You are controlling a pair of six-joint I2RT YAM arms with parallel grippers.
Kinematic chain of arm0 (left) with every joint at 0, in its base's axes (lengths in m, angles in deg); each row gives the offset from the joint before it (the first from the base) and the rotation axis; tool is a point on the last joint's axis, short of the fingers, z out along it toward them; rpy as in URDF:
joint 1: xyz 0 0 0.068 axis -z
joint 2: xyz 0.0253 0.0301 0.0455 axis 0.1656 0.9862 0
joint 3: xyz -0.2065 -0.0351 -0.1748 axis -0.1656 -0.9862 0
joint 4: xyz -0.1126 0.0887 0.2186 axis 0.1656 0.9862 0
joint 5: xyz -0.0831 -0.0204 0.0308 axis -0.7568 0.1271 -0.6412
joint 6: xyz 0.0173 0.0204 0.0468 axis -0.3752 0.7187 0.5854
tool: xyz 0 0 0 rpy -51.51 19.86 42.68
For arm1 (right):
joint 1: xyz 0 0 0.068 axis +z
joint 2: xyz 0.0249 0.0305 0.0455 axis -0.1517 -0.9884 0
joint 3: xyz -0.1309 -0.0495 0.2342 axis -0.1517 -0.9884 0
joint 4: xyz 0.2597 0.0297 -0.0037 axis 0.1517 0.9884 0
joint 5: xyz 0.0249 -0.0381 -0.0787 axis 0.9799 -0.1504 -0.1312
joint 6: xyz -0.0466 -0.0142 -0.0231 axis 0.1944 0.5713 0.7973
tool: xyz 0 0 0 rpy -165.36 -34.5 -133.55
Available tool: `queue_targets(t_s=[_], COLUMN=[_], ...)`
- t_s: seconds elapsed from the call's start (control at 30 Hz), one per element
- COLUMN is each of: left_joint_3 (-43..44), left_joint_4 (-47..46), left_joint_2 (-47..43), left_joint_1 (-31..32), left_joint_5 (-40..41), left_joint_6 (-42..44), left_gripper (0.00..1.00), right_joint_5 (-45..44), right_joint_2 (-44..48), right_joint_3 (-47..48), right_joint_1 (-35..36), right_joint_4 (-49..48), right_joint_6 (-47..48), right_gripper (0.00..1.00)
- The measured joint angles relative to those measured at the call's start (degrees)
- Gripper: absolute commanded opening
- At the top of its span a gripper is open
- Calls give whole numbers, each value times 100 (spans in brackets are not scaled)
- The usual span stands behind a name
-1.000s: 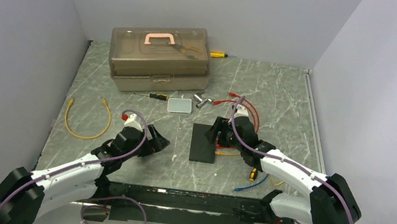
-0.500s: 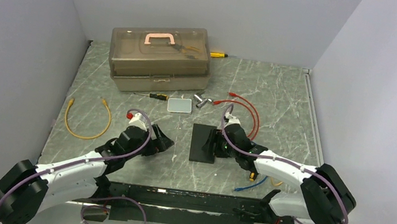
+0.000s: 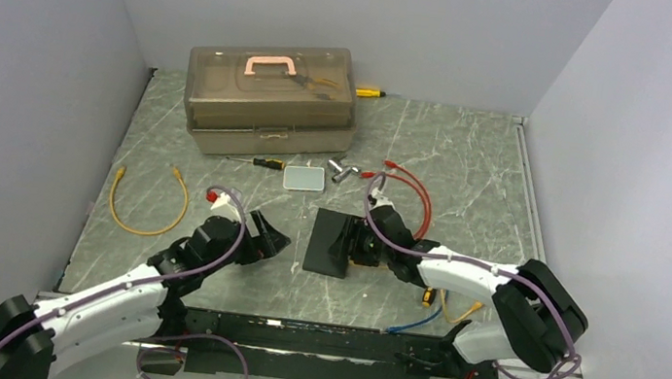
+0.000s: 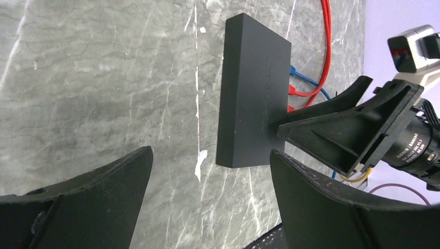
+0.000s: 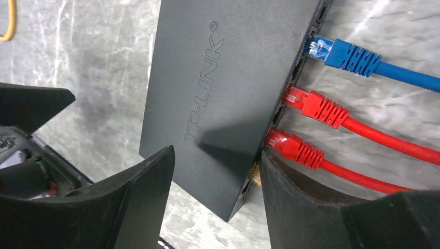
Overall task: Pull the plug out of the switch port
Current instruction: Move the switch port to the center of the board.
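The switch (image 3: 333, 241) is a flat black box lying on the marble table; the right wrist view shows its lettered top (image 5: 223, 78). Along its right edge sit a blue plug (image 5: 340, 54) and two red plugs (image 5: 316, 109), all seated in ports. A yellowish plug (image 5: 254, 175) peeks out beside my right finger. My right gripper (image 5: 217, 155) is open, straddling the switch's near corner, one finger against the port edge. My left gripper (image 4: 210, 153) is open to the switch's left, with only table between its fingers.
A brown translucent toolbox (image 3: 271, 98) stands at the back. A silver tin (image 3: 304, 178), a screwdriver (image 3: 262, 162) and small metal sockets (image 3: 342, 171) lie behind the switch. A yellow cable loop (image 3: 149, 199) lies at the left. Red cable (image 3: 415, 190) and blue cable (image 3: 418, 318) trail right.
My right gripper has come down and leftward over the switch's port edge, narrowing a little. The switch has slid and turned slightly to the left. The left gripper has barely shifted.
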Motion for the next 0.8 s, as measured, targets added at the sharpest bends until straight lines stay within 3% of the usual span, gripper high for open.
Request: queue_targets(t_s=[0.5,0.8], left_joint_3=[503,503], left_joint_4=[2028,2776], left_joint_2=[-1674,-2441], left_joint_1=[15,15], left_joint_5=[612,1025], left_joint_6=[258,315], left_gripper=[92,93], right_joint_5=[890,824], right_joint_2=[-1611,-1419], right_joint_3=[999,1569], right_joint_1=[374,691], right_joint_4=[-1038,-385], right_joint_6=[-1622,-1325], right_gripper=[64,70])
